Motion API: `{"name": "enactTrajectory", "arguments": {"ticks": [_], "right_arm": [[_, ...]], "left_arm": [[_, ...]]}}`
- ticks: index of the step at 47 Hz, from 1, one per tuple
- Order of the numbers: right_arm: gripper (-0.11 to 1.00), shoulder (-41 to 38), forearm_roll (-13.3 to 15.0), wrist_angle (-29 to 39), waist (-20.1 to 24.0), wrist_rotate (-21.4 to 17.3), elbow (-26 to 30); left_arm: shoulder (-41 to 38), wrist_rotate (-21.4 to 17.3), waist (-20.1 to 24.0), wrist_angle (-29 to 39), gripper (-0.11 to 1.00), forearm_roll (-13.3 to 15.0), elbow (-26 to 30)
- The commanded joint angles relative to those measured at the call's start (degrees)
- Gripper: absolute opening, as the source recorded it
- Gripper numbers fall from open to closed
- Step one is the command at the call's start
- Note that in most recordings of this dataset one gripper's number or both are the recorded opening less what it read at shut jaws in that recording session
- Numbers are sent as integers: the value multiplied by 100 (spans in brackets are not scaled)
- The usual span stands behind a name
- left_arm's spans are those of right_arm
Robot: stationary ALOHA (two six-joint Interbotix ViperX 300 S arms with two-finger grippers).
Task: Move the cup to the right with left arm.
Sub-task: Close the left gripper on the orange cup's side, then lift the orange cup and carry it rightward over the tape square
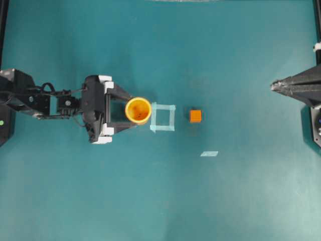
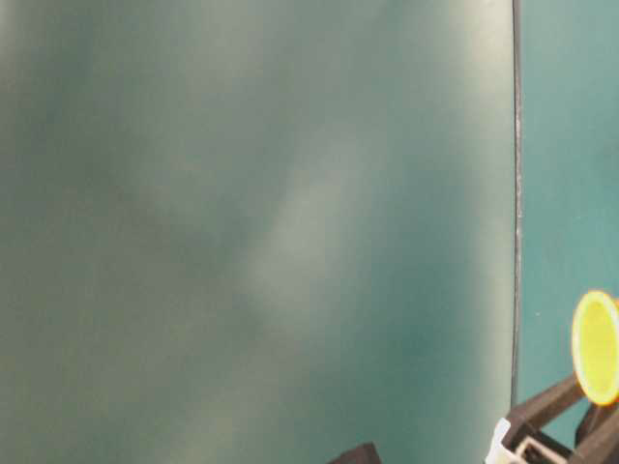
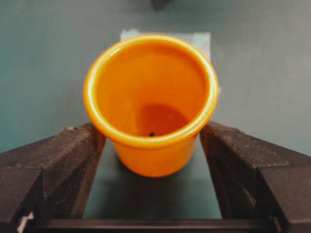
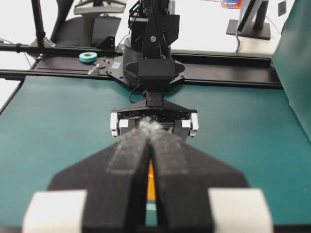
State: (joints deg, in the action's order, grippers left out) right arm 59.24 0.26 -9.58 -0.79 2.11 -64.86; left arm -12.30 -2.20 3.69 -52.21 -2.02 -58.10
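Orange cup upright between my left fingers, which touch its sides.

Black foam pads of my left fingers press the cup low on its wall from either side, so they grip it; its rim flares wider above them and a dark speck sits on its bottom. From overhead, my left gripper reaches from the left of the teal table, and the cup stands just left of a pale tape square, its rim about touching the tape's near edge. Beyond the square sits a small orange cube, apart from it. My right fingers are closed together, empty, at the table's far right edge, well apart from the cup.
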Motion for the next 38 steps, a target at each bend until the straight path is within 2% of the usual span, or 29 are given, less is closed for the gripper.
{"name": "enactTrajectory", "arguments": {"ticks": [1, 12, 23, 28, 38], "right_arm": [[-1, -18, 9, -26, 0, -9, 176], [-1, -35, 9, -26, 0, -9, 176], [-1, -53, 9, -26, -9, -9, 158], [-1, -62, 9, -18, -9, -26, 158], [-1, -70, 9, -18, 0, -35, 158]], "left_arm": [[35, -18, 0, 18, 72, -9, 176], [-9, 26, 0, 281, 79, 18, 352], [-26, -9, 0, 404, 81, 9, 396], [-18, -18, 9, 404, 79, 9, 378], [18, -26, 18, 466, 64, 18, 378]]}}
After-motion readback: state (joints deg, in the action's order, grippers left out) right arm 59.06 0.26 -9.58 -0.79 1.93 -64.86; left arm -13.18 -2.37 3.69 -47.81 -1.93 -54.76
